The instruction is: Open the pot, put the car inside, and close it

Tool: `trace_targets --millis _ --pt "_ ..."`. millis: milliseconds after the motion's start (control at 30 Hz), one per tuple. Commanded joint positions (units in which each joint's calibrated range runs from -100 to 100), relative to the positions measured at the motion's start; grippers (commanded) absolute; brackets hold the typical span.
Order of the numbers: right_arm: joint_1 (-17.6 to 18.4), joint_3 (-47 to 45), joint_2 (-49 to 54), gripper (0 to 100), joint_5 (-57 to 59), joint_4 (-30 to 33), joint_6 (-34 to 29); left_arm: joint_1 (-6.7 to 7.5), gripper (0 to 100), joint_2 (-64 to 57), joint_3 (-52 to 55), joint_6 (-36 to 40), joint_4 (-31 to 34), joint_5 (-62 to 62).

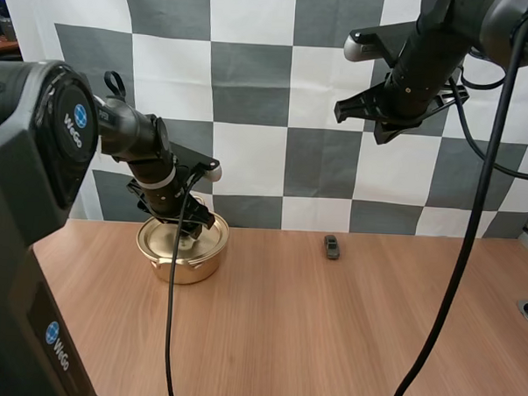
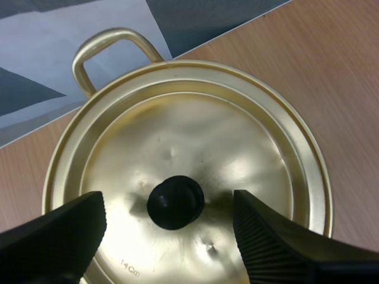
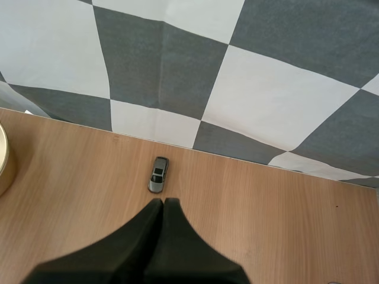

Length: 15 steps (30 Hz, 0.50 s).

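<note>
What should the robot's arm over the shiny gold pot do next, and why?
Probably shut the left gripper on the black knob. Its open fingers stand on either side of the knob. The lid sits on the pot, so the car on the table has no way in yet.

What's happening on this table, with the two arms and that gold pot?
The left pincer is down at the gold pot, open, with a finger either side of the black knob on the lid, not yet closed on it. The lid is on the pot. The small grey car sits untouched on the table, well apart from the pot. The right pincer hangs shut, high above the table.
</note>
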<state>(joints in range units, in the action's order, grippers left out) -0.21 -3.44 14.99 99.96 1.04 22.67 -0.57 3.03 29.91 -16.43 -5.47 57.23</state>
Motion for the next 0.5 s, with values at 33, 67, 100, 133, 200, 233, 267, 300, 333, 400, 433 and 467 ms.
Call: trace_targets --millis 33,67,100,133,200,233,267,300,333,400,433,467 --pt "0.0 0.0 0.0 0 0.0 0.0 0.0 0.06 100 0.1 0.0 -0.7 -0.1 -1.6" --pt "0.0 0.0 0.0 0 0.0 0.0 0.0 0.06 100 0.1 0.0 -1.0 -0.2 -2.2" --pt "0.0 0.0 0.0 0 0.0 0.0 0.0 0.06 100 0.1 0.0 -1.3 -0.2 -2.8" --pt "0.0 0.0 0.0 0 0.0 0.0 0.0 0.06 100 0.1 0.0 -1.3 -0.2 -3.7" --pt "0.0 0.0 0.0 0 0.0 -0.1 0.0 0.06 100 0.1 0.0 -1.3 -0.6 -6.0" --pt "0.0 0.0 0.0 0 0.0 -0.1 0.0 0.06 100 0.1 0.0 -1.5 -0.8 -7.1" --pt "0.0 0.0 0.0 0 0.0 -0.1 0.0 0.06 100 0.1 0.0 -1.8 -1.3 -7.9" --pt "0.0 0.0 0.0 0 0.0 -0.1 0.0 0.06 100 0.1 0.0 -2.3 -1.8 -8.1" --pt "0.0 0.0 0.0 0 0.0 -0.1 0.0 0.06 100 0.1 0.0 -2.7 -2.5 -8.3" --pt "0.0 0.0 0.0 0 0.0 -0.1 0.0 0.06 100 0.1 0.0 -3.5 -4.1 -8.3" --pt "0.0 0.0 0.0 0 0.0 -0.1 0.0 0.06 100 0.2 0.0 -3.5 -4.4 -8.3" --pt "0.0 0.0 0.0 0 0.0 -0.1 0.0 0.06 100 0.6 0.0 -3.5 -4.5 -8.1"
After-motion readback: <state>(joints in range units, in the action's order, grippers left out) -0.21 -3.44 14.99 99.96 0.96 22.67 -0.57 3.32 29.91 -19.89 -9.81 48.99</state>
